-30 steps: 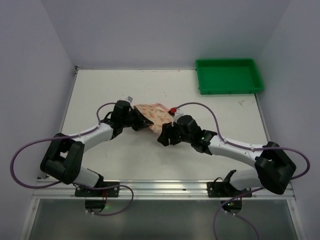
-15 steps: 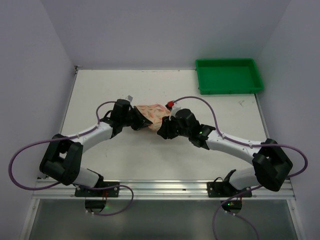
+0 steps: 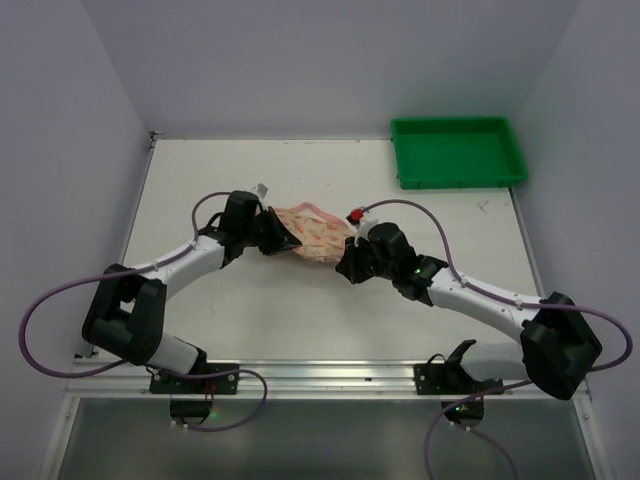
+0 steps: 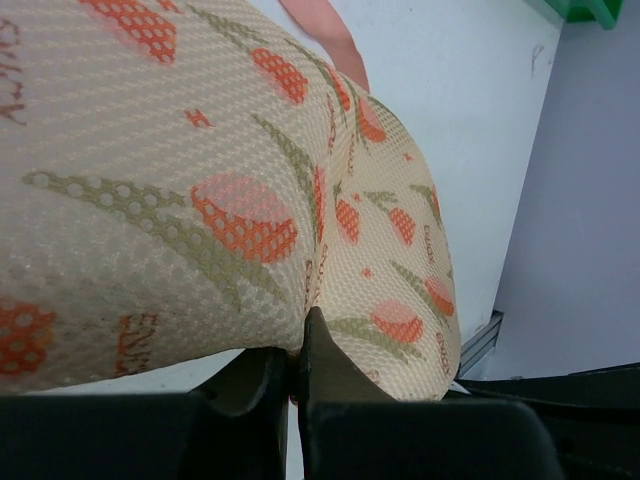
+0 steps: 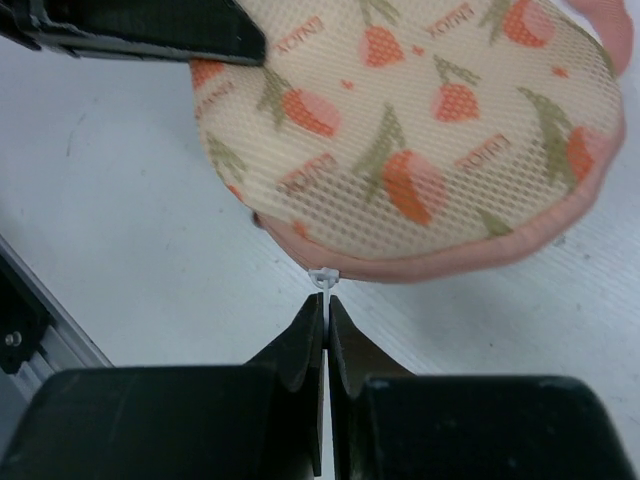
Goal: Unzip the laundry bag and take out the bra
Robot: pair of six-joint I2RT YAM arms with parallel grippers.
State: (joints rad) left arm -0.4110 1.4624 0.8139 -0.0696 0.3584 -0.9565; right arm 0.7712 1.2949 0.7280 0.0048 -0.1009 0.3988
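Observation:
The laundry bag (image 3: 312,232) lies mid-table, cream mesh with an orange-red tulip print and a pink zip rim (image 5: 470,258). My left gripper (image 3: 275,240) holds its left end; in the left wrist view the jaws (image 4: 300,332) are shut on a fold of the bag's fabric (image 4: 200,170). My right gripper (image 3: 346,268) sits at the bag's near right edge. In the right wrist view its jaws (image 5: 326,302) are shut on the small white zip pull (image 5: 322,275) hanging from the rim. The bag (image 5: 420,130) looks zipped closed. The bra is hidden.
A green plastic tray (image 3: 458,150) stands at the back right of the white table (image 3: 250,310). A loose pink strap (image 4: 325,35) trails from the bag's far side. Purple cables loop over both arms. The left gripper's black body (image 5: 140,30) shows beside the bag.
The right gripper has gone from open to shut, closing on the zip pull, and its arm has shifted right. The left gripper has kept its hold on the bag.

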